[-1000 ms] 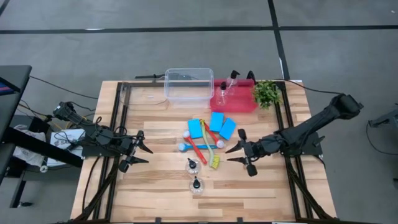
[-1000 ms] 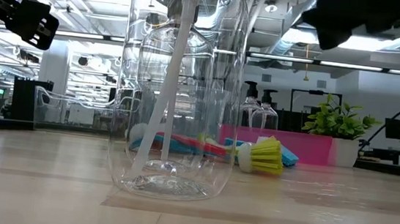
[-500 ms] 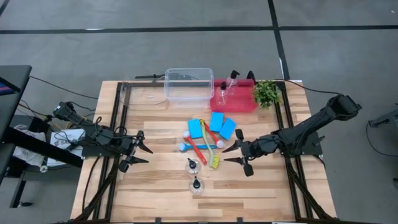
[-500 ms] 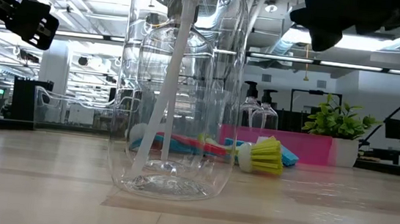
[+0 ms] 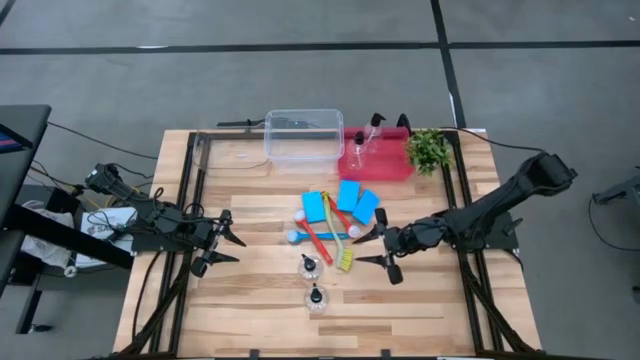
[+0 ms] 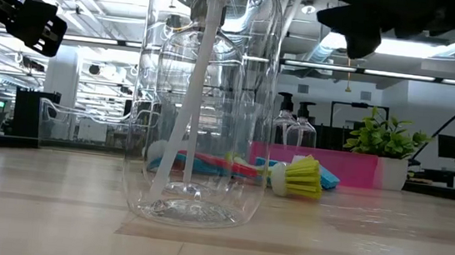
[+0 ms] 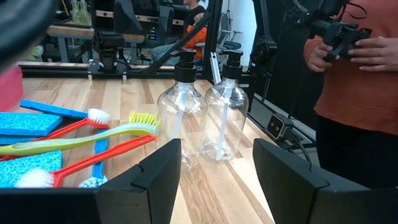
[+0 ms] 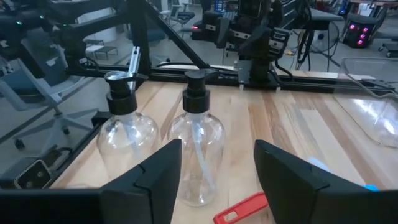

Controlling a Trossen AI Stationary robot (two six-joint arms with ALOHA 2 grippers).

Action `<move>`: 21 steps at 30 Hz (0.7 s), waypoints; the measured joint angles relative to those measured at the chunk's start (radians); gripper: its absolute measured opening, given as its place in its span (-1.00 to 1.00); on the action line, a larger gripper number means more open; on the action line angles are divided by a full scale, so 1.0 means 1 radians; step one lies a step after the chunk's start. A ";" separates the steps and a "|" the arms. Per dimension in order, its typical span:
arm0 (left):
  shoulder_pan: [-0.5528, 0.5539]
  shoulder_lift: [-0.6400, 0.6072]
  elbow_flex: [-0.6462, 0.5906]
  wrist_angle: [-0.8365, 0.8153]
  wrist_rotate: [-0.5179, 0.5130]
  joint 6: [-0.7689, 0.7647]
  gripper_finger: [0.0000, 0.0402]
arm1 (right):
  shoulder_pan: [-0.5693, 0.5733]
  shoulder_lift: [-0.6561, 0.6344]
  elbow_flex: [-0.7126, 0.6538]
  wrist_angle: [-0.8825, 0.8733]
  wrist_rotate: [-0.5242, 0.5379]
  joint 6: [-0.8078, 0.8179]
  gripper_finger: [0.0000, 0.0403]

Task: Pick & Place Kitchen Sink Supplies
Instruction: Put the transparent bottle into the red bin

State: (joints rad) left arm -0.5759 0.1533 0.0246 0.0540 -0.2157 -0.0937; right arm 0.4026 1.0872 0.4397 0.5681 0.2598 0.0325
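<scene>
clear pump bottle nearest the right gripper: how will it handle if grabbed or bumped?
The clear pump bottle looks empty, only a dip tube inside, so probably light. Its body is smooth, round plastic, so the right gripper fingers may slip unless they close around the middle. It stands upright and tall with a black pump on top, so a sideways nudge could tip it, then let it roll.

Bright blue sponges, pink tray

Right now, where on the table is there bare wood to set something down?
Bare wood lies along the near edge below the two pump bottles, and between the left gripper and the brushes. It is crowded around the blue sponges and brushes, where the right gripper hovers open.
</scene>
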 joint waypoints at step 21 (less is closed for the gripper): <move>0.000 0.000 0.000 0.000 0.000 0.000 0.01 | -0.026 0.245 0.000 0.300 -0.001 0.004 -0.07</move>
State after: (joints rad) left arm -0.5762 0.1532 0.0246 0.0540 -0.2161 -0.0937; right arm 0.3763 1.3323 0.4400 0.8685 0.2592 0.0364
